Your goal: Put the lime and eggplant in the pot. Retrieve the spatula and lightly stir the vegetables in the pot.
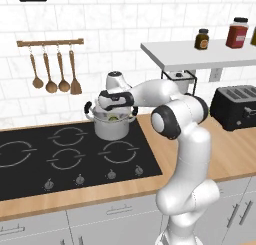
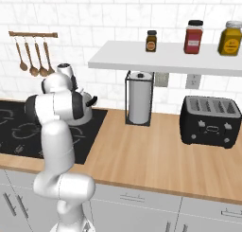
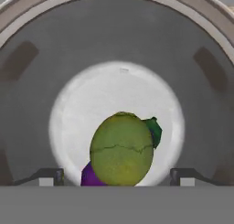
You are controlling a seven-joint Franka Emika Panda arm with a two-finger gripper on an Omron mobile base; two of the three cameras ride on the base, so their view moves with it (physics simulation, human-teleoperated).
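Note:
My gripper (image 3: 116,177) hangs open just above the steel pot (image 3: 119,35), looking straight down into it. A yellow-green lime (image 3: 121,147), just let go, is still near the pot's rim, above the purple eggplant (image 3: 90,178), whose green cap shows beside it. The fingertips (image 3: 51,176) stand wide apart on either side of the lime without touching it. From the left base view, the pot (image 1: 112,130) sits on the back right burner with my gripper (image 1: 115,113) right over its mouth. The arm covers most of the pot (image 2: 88,113) in the right base view. The metal spatula is out of view.
A wall rail holds wooden spoons and a wooden spatula (image 1: 55,74) left of the pot. The black cooktop (image 1: 60,154) fills the left counter. A paper towel holder (image 2: 139,103), a black toaster (image 2: 210,120) and a shelf (image 2: 165,60) with jars stand to the right.

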